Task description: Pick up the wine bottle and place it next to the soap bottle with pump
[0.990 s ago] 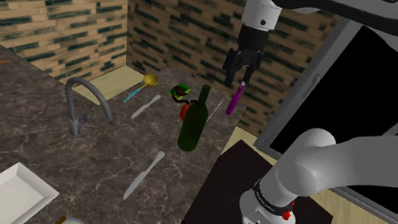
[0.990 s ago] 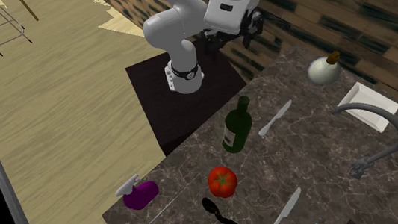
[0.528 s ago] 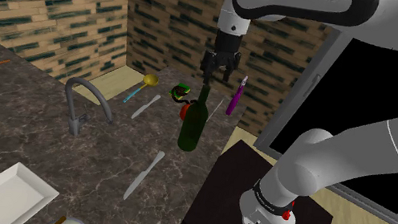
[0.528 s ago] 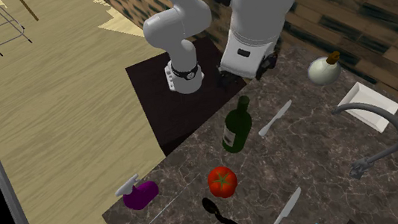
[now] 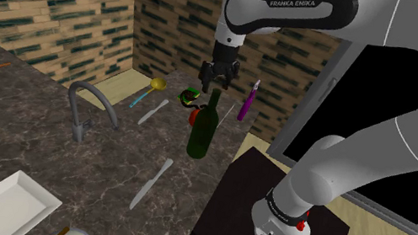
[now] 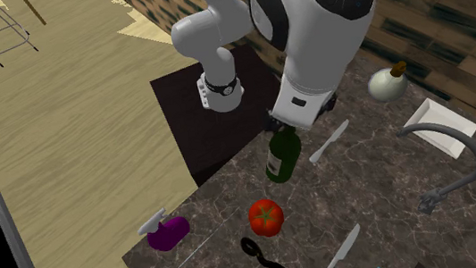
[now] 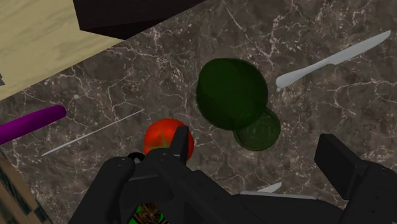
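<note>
The dark green wine bottle point(image 5: 202, 128) stands upright on the dark marble countertop point(image 5: 106, 165), close to the arm's dark stand point(image 5: 244, 186). The black gripper point(image 5: 213, 86) hovers just above the bottle's neck. In the wrist view its 2 fingers point(image 7: 181, 143) stand apart, open and gripping nothing, with the bottle's top below and between them. A red tomato point(image 7: 159, 137) sits just beside the bottle, and a knife point(image 7: 331, 60) lies near its other side. The purple soap bottle with pump point(image 6: 167, 232) lies beyond the tomato, well apart from the bottle.
</note>
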Robot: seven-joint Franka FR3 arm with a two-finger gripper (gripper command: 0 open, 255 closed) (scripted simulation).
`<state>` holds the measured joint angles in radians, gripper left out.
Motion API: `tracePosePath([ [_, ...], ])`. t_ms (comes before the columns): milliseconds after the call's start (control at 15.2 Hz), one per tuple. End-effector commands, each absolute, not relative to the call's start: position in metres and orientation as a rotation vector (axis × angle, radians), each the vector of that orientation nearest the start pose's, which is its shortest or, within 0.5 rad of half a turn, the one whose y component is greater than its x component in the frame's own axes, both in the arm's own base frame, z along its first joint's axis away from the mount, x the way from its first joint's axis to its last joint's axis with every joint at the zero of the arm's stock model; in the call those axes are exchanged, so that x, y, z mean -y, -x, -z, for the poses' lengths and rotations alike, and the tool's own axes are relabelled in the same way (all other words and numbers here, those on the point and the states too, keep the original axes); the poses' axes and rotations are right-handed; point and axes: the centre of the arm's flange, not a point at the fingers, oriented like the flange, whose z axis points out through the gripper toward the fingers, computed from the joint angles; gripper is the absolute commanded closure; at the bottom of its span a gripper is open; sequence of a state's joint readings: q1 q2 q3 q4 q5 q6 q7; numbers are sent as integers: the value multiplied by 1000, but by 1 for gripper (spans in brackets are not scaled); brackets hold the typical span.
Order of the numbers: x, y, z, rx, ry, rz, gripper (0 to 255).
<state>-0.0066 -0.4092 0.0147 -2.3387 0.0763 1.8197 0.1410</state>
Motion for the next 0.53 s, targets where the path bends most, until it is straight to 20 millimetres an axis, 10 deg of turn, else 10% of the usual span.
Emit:
tracePosePath([
  [0,-10,-413,-472,-242,3068,-175,0],
  [462,-11,-412,-464,-242,3068,-175,0],
])
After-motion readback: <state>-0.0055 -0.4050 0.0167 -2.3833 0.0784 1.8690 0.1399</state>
